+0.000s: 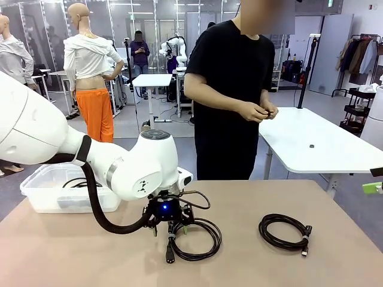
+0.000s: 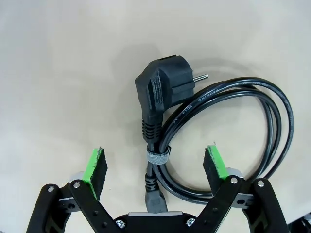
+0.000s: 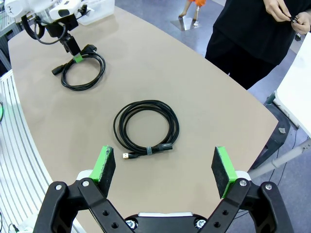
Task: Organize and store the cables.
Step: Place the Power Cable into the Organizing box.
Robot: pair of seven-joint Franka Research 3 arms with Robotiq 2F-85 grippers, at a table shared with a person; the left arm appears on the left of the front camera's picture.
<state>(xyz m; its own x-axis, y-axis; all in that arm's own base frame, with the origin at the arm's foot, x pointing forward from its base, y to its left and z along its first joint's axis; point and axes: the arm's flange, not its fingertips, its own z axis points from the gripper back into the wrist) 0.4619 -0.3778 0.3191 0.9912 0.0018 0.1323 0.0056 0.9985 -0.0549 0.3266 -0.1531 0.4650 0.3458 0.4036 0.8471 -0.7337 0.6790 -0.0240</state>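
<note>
My left claw (image 2: 155, 160) stood open astride the power cord (image 2: 163, 86) (at its strap); my right claw (image 3: 167, 167) gaped well to the right of the USB cable (image 3: 146, 104).

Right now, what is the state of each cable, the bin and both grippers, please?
Power cable: coiled, strapped, lying on the table.
USB cable: coiled, strapped, lying on the table.
Left gripper: open, pads either side of power cable's strap.
Right gripper: open, off to the right of USB cable.
Bin: lidless, black cable inside.

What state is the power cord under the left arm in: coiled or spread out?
Coiled: the power cord lies in round loops, bound by a grey strap.
</note>
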